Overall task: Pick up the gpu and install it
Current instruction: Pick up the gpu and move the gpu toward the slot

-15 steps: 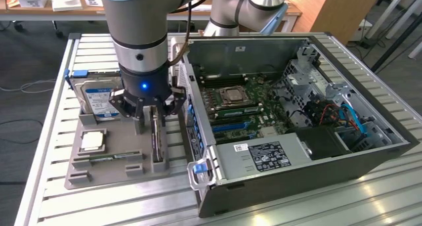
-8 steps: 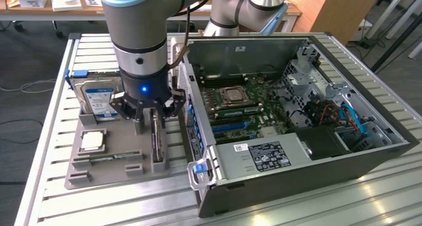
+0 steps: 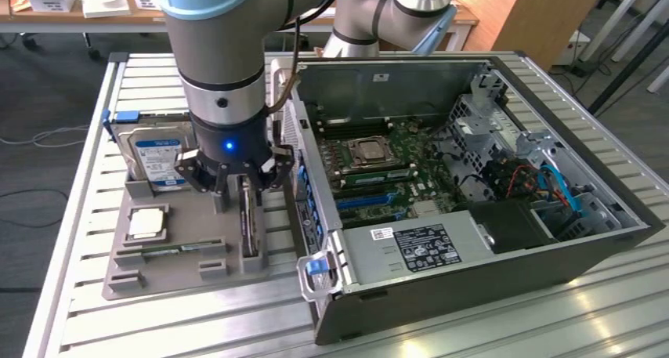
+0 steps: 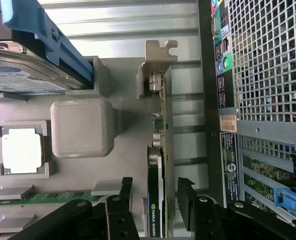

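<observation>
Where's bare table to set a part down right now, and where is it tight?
Bare table lies between the grey tray and the table's near edge, and a strip runs along the tray's side at the exterior view's left. Crowded: the gap between tray and computer case, where the open gripper straddles the gpu.

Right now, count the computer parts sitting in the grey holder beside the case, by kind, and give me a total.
Hard drive: 1
Processor chip: 1
Memory stick: 1
gpu: 1
Total: 4
</observation>
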Controlling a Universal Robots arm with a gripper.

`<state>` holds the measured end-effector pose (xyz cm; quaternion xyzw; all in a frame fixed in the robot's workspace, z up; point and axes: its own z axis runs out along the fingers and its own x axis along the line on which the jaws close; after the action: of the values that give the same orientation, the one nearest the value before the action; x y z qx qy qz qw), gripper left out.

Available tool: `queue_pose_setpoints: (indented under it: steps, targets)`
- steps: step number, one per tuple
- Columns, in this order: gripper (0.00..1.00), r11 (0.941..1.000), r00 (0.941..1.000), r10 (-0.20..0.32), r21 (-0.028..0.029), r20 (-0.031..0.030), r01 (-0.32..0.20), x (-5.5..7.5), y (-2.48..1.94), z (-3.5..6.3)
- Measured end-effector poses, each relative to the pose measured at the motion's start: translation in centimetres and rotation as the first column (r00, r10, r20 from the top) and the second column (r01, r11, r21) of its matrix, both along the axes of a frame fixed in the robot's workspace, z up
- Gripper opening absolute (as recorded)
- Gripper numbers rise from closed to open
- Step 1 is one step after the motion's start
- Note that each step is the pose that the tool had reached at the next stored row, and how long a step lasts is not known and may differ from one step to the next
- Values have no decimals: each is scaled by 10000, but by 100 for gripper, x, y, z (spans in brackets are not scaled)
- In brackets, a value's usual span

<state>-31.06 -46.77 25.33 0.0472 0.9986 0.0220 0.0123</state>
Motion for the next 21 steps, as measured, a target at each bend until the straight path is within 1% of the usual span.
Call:
queue_pose_setpoints:
  steps: [7, 14, 21]
  targets:
    - [49, 10000, 10000, 0, -2, -3, 0, 0, -1, -22]
    - [49, 10000, 10000, 1, -2, -2, -1, 0, -1, -90]
    - [49, 10000, 10000, 1, 0, 0, -1, 0, 0, -112]
